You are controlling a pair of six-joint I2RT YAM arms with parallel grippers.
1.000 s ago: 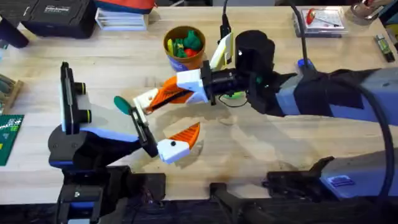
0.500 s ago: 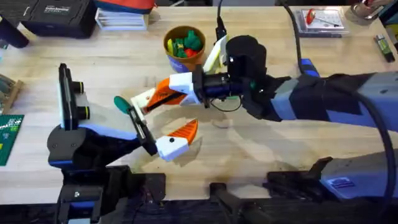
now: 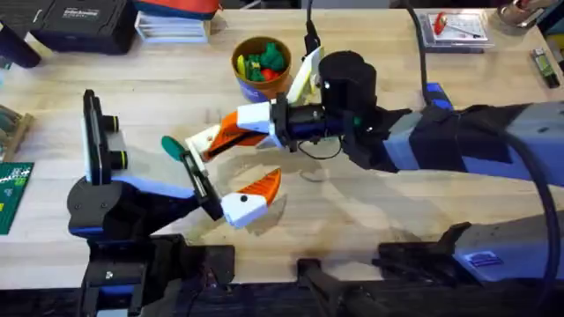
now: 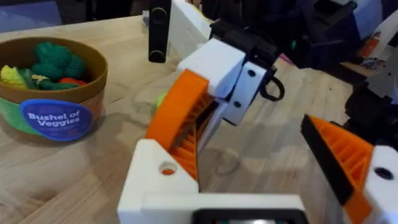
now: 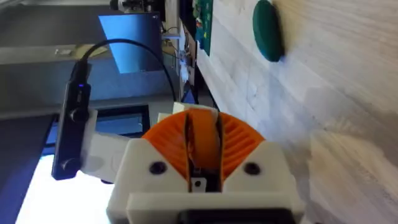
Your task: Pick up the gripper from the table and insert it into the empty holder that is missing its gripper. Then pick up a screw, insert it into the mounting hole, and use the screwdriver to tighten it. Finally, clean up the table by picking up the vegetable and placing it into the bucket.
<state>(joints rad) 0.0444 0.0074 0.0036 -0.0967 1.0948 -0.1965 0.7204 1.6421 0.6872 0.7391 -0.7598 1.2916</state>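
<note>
Right gripper (image 3: pixel 236 129) is reaching across the worktop, its ribbed orange pads clenched together. The right wrist view shows a thin orange sliver pinched between them, which I take to be the orange finger piece (image 5: pixel 202 146). It sits right at the left gripper (image 3: pixel 231 167), whose fingers are spread wide. One carries its orange pad; the other is the bare white holder (image 4: pixel 158 180), with its mounting hole showing. The piece appears to be at the mouth of that holder, though I cannot tell whether it is seated.

That piece looks light and stiff along its spine, with ribs that may flex, so a grip on the flat flanks near the base suits it; squeezing the tip could bend it off line. The dark green vegetable (image 3: pixel 176 147) lies on the worktop just beside the holder, and the bucket (image 3: pixel 262 63) stands beyond, with toy vegetables inside.
</note>
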